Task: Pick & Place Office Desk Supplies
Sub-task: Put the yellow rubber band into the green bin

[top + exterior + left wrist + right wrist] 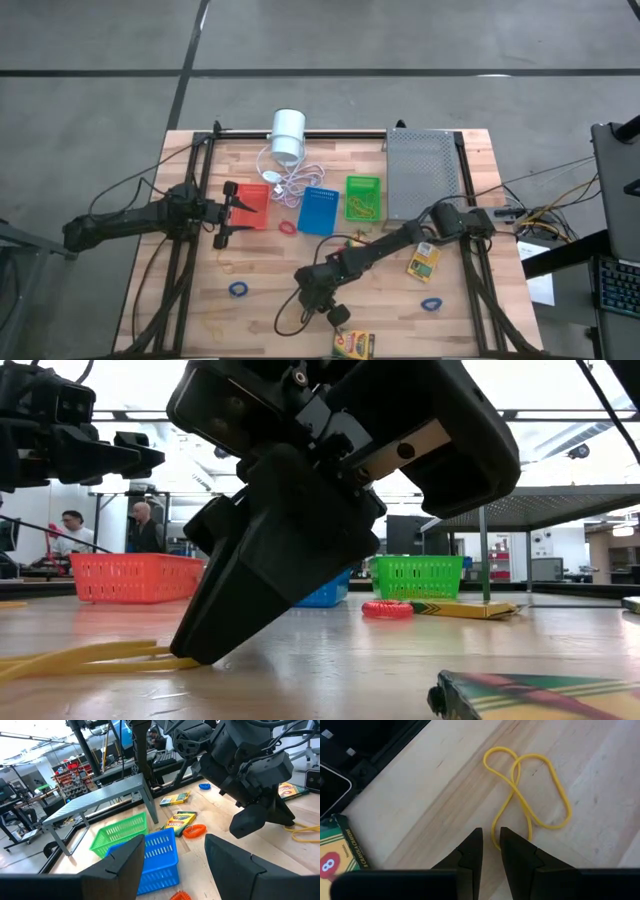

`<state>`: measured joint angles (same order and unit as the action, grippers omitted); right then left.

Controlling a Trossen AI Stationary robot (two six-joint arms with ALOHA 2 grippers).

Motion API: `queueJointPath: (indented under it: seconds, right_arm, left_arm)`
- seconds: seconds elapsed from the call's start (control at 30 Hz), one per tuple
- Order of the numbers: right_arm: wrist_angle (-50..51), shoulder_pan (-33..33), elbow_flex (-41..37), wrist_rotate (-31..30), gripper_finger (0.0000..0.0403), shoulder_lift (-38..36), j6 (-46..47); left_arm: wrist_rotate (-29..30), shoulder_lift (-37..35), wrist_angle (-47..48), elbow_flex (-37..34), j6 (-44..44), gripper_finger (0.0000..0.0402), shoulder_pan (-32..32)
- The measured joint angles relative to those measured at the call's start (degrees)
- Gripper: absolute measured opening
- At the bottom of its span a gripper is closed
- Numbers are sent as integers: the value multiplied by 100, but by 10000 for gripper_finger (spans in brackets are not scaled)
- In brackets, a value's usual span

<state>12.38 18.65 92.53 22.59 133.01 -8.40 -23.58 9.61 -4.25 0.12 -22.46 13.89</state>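
Yellow rubber band point(530, 790) between right pincer point(490, 840) tips, near table edge.

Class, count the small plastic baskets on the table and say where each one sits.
3, in a row at the table's back: the red-orange basket at the left gripper, the blue basket in the middle, the green basket beside the grey tray.

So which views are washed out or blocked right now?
Low view: the right gripper fills the frame, backlit by bright room lights. Left wrist view: bright windows glare behind the grey tray. Right wrist view: evenly lit, yellow rubber band sharp.
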Motion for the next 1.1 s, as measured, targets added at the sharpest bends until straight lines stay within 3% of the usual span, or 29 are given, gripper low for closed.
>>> queueJointPath:
  seconds: [0.4, 1.1]
  right_arm:
    - [-6, 2, 0, -118, 11, 11, -13]
    - [357, -87, -20, -381, 8, -639, 28]
  left_arm:
    - [-1, 0, 0, -1, 2, 210, 0]
    - [-1, 0, 0, 0, 0, 210, 0]
